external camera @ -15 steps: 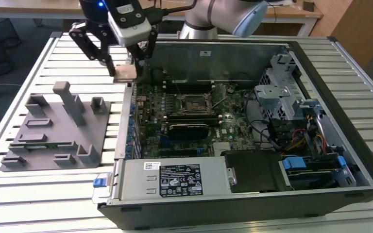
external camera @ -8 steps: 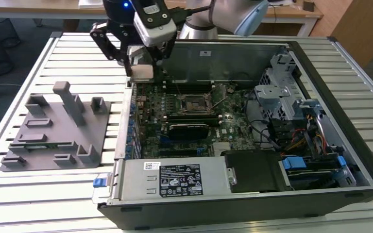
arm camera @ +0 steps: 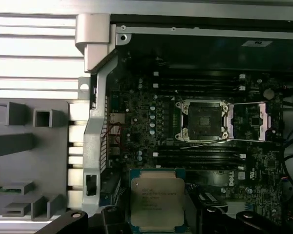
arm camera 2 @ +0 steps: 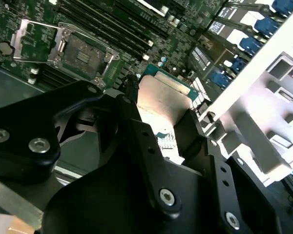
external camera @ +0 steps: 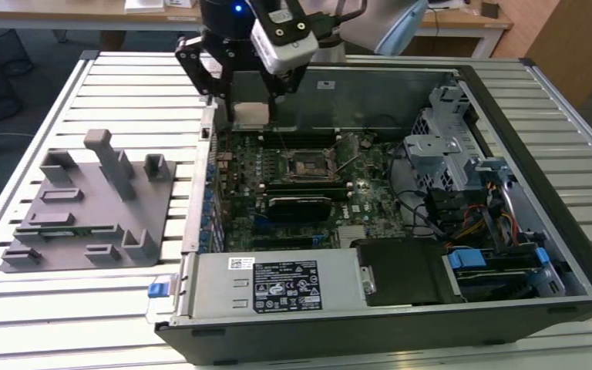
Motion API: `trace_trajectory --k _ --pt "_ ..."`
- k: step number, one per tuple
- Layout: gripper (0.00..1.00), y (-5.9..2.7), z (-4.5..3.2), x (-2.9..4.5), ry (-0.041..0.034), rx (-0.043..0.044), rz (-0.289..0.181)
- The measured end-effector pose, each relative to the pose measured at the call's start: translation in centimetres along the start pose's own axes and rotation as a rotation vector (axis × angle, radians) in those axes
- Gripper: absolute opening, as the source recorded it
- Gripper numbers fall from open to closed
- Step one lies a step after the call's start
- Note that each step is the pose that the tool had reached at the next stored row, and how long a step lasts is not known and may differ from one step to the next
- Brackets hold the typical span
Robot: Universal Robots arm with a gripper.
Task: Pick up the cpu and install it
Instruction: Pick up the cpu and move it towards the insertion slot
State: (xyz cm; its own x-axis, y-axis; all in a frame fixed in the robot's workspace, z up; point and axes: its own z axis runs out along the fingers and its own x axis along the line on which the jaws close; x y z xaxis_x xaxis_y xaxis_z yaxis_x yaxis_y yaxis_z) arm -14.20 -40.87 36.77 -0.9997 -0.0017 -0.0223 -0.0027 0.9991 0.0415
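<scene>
1. Jaws of the one gripper (external camera: pixel 252 117) pinch one cpu (arm camera: pixel 157 197), its silver top showing in the first wrist view.
2. That cpu hangs near the one open socket (arm camera: pixel 203 119), beside it and not over it.
3. One grey tray (external camera: pixel 163 196) lies well apart from the socket, outside the computer case (external camera: pixel 378 331).

Workshop lab: slatted bench (external camera: pixel 121 77), opened computer (external camera: pixel 378 327)

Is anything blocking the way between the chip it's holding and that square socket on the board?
Nothing visible does. The gripper holds the cpu above the board. The socket lies uncovered, and between them are only low memory slots.
</scene>
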Motion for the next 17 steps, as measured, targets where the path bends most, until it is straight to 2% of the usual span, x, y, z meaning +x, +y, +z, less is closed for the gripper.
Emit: trace_trajectory --k 11,17 --pt "0.54 0.02 0.1 -4.35 0.0 0.0 0.0" --pt "0.54 0.53 0.16 -6.03 0.0 0.0 0.0"
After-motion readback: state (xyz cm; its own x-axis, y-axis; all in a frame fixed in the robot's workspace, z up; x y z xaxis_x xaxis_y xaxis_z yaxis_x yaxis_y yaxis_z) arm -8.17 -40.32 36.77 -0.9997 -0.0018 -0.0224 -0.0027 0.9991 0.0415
